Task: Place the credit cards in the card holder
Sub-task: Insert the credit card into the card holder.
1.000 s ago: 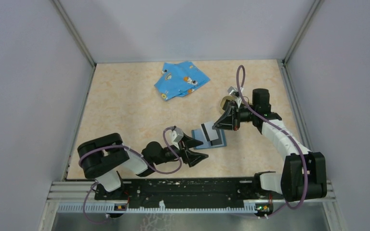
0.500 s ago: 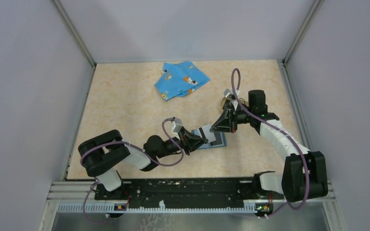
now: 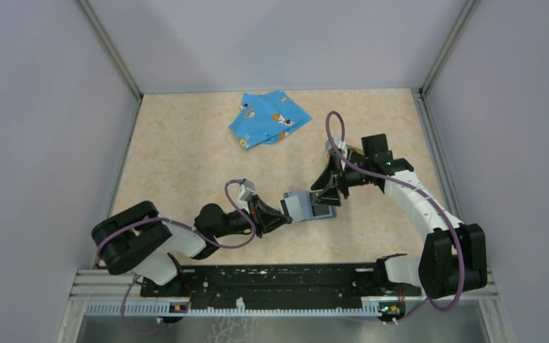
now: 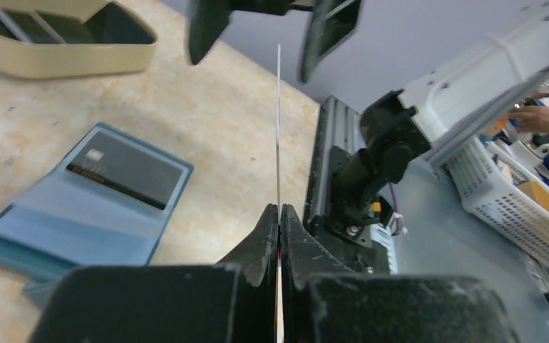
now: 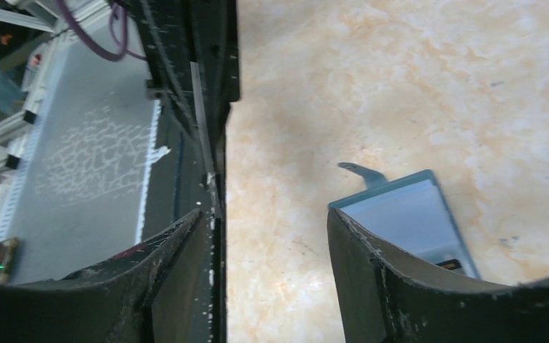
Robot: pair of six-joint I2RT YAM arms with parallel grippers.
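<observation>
Clamping credit card (image 4: 279, 128) on edge in closed left gripper (image 4: 279, 214) | right gripper (image 4: 271, 32) gaping around its top, gripping nothing | card holder (image 4: 57, 229) lying open at 9 o'clock in left wrist view, left arm nearer.

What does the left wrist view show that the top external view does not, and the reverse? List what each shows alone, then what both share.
Left wrist only: a white basket and a person's hand off to the side.
Top external only: the blue cartoon-print cloth.
Shared: the left gripper shut on a credit card, the right gripper open with its fingers either side of that card's far end, and the open card holder lying flat.
</observation>
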